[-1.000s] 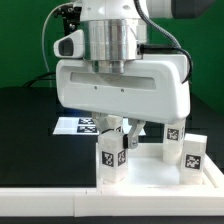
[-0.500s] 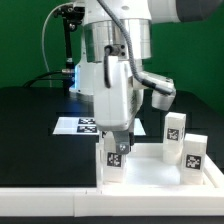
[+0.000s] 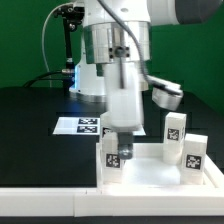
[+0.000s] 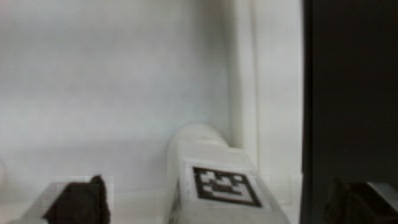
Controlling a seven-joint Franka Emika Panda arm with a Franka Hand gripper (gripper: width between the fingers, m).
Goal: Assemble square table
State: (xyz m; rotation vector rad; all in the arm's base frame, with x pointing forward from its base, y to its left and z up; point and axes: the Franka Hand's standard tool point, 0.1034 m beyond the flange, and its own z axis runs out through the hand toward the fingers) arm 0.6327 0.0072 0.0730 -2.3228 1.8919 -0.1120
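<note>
the desk (image 3: 30, 110) is black, with a green wall behind it and a long white rail (image 3: 50, 204) running along its near edge. a flat white marker board (image 3: 72, 125) with black tags lies on the desk behind the arm. no boxes or bins show.

the square table top (image 3: 150, 172) lies flat on the desk at the exterior view's right, white, with a raised rim. four stubby white legs stand upright on it, each with a black-and-white tag: one at the near corner under the arm (image 3: 112, 158), one at the far left behind the gripper, one at the far right (image 3: 175, 127), one at the near right (image 3: 193, 155).

the gripper (image 3: 117, 145) hangs straight over the near-corner leg. in the wrist view the leg (image 4: 217, 178) stands between the two dark fingertips (image 4: 75, 200), with a clear gap on each side, so the jaws are spread and pinch nothing.
</note>
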